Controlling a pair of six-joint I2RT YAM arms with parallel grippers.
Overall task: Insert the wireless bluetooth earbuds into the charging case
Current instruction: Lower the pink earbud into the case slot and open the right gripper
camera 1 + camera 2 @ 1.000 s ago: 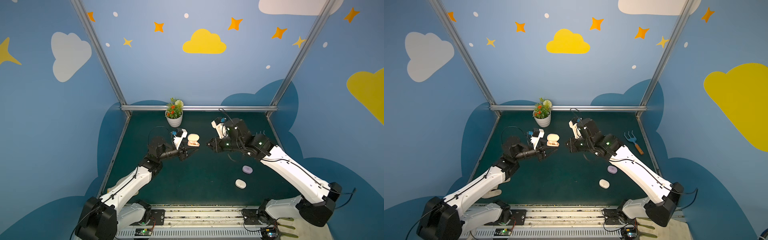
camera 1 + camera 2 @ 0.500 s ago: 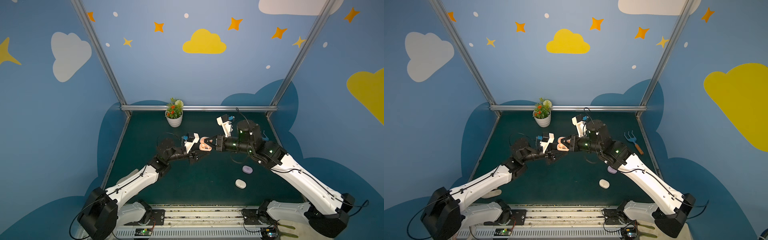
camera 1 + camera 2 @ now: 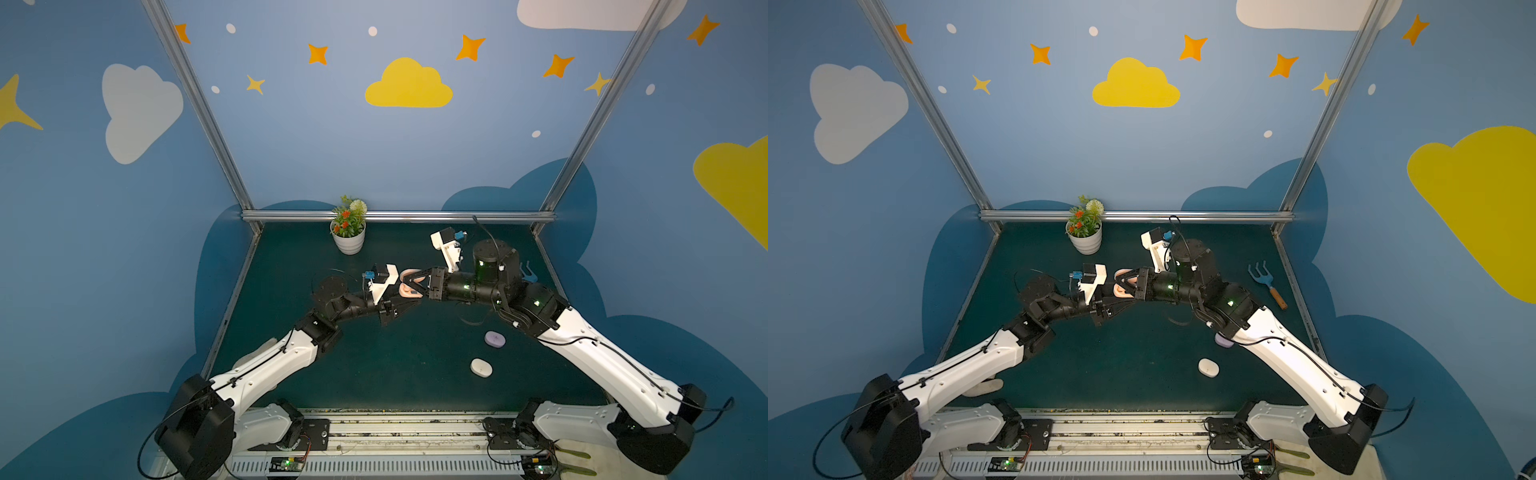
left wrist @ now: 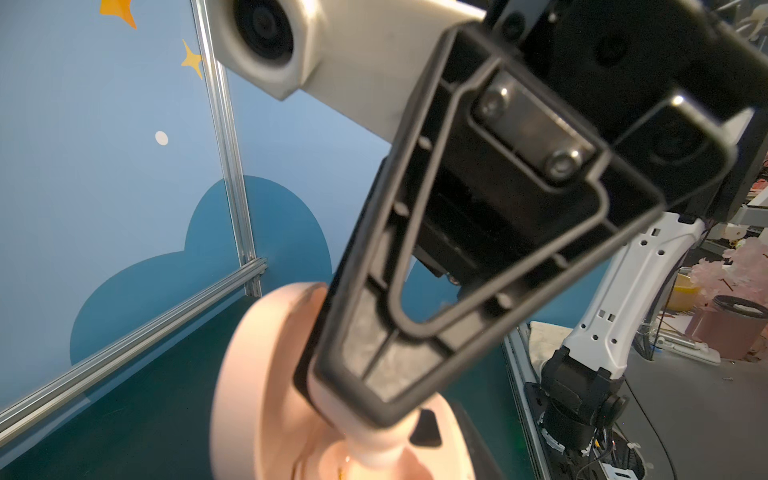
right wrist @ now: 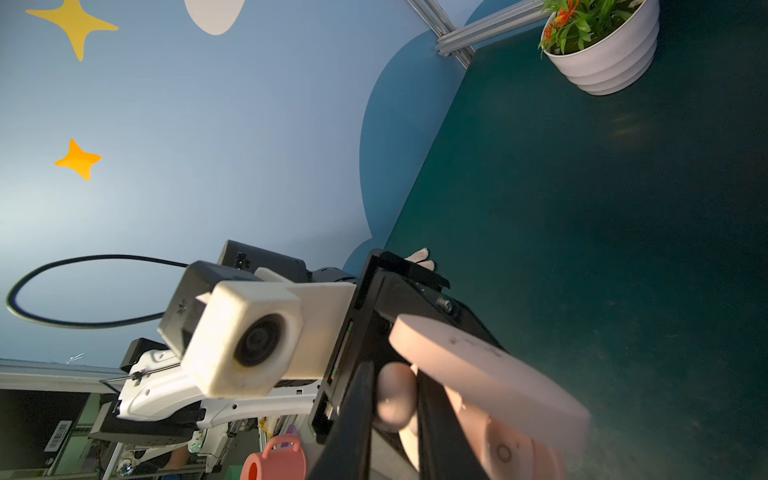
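A pale pink charging case (image 3: pixel 409 274) hangs open above the mat in both top views, and my left gripper (image 3: pixel 411 300) is shut on its base. The left wrist view shows its raised lid (image 4: pixel 257 374). My right gripper (image 3: pixel 409 287) reaches in from the right, shut on a pale pink earbud (image 5: pixel 395 395) that sits between its two black fingers (image 5: pixel 353 415). In the left wrist view that earbud (image 4: pixel 370 440) touches the inside of the case base, under the right gripper's finger (image 4: pixel 415 332). Case lid (image 5: pixel 478 365) and base (image 5: pixel 511 453) lie right beside the fingers.
A lilac case (image 3: pixel 494 338) and a white case (image 3: pixel 481 367) lie shut on the green mat at the front right. A white flower pot (image 3: pixel 348 232) stands at the back. A blue hand rake (image 3: pixel 1266 282) lies by the right edge, a glove (image 3: pixel 982 386) at the front left.
My left gripper has carried the pink case rightward to the middle. My right gripper has swung left to meet it, and its fingertips with the bud now sit in the open case.
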